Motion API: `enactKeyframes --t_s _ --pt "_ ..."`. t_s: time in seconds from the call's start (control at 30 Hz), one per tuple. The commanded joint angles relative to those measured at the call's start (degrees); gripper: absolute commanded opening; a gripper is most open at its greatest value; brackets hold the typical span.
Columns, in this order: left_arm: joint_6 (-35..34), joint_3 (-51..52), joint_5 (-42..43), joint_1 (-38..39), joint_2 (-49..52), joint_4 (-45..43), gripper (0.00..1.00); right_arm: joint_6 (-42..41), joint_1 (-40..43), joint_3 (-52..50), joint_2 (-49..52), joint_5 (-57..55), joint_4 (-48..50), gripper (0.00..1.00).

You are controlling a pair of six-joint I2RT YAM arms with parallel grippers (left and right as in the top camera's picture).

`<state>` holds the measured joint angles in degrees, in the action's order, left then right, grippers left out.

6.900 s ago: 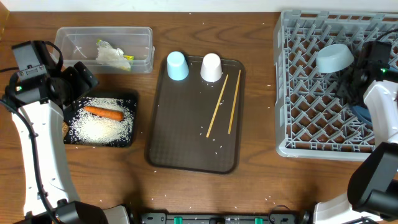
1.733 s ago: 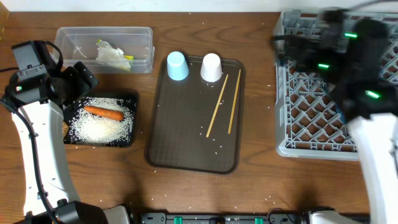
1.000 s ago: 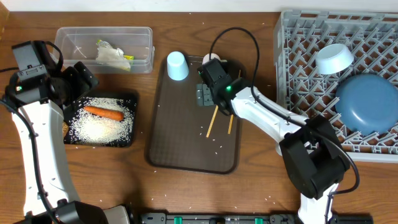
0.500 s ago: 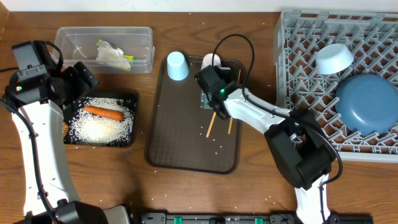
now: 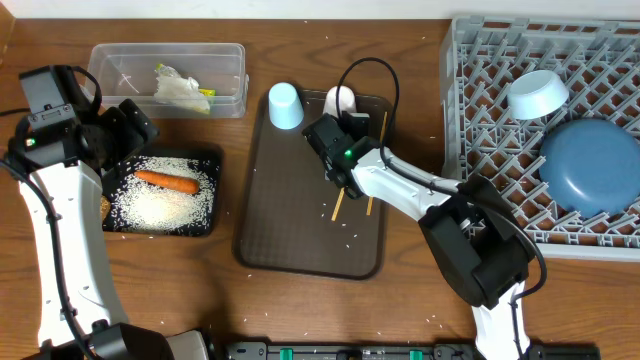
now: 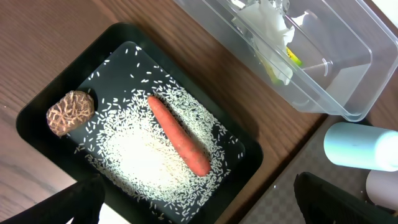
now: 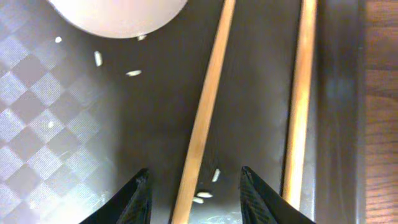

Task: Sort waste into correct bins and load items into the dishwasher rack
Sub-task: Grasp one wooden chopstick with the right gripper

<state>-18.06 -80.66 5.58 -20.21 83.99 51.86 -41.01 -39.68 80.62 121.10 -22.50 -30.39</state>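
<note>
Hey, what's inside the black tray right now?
A carrot lies on a bed of rice, with a brown lump in one corner of the tray. The rice covers much of the tray floor, so anything beneath it cannot be seen.

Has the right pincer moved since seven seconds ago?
Yes: leftward, from the grey plastic dishwasher rack to the dark brown serving tray, where the right pincer straddles one thin wooden chopstick.

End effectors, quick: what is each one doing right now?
Left end effector: open, holding nothing.
Right end effector: open, straddling one chopstick, not gripping it.
</note>
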Motion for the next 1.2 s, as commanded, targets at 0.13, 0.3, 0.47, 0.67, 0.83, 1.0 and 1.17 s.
enactKeyframes --t_s 0.13,0.3,0.47,0.67,0.83,1.0,1.17 --pt "-0.3 -0.8 -0.3 -0.2 -0.4 0.0 0.98 -1.8 -0.1 0.0 3.7 1.3 0.1 0.37" --pt "-0.3 -0.8 -0.3 -0.2 -0.4 0.0 0.98 -2.9 0.1 0.0 3.7 4.8 0.4 0.28" --pt "-0.3 -0.8 -0.3 -0.2 -0.4 0.0 0.98 -4.5 0.3 0.0 3.7 5.7 -0.3 0.27" --pt "-0.3 -0.8 -0.3 -0.2 -0.4 0.0 0.98 -7.4 1.0 0.0 3.7 8.2 -2.3 0.32" --pt "-0.3 -0.8 -0.3 -0.2 -0.4 0.0 0.98 -7.4 1.5 0.0 3.7 9.4 -2.6 0.29" --pt "-0.3 -0.8 -0.3 -0.2 -0.4 0.0 0.98 -9.4 1.4 0.0 3.7 11.9 -3.9 0.29" --pt "-0.3 -0.8 -0.3 -0.2 -0.4 0.0 0.98 -9.7 1.4 0.0 3.7 12.5 -4.1 0.26"
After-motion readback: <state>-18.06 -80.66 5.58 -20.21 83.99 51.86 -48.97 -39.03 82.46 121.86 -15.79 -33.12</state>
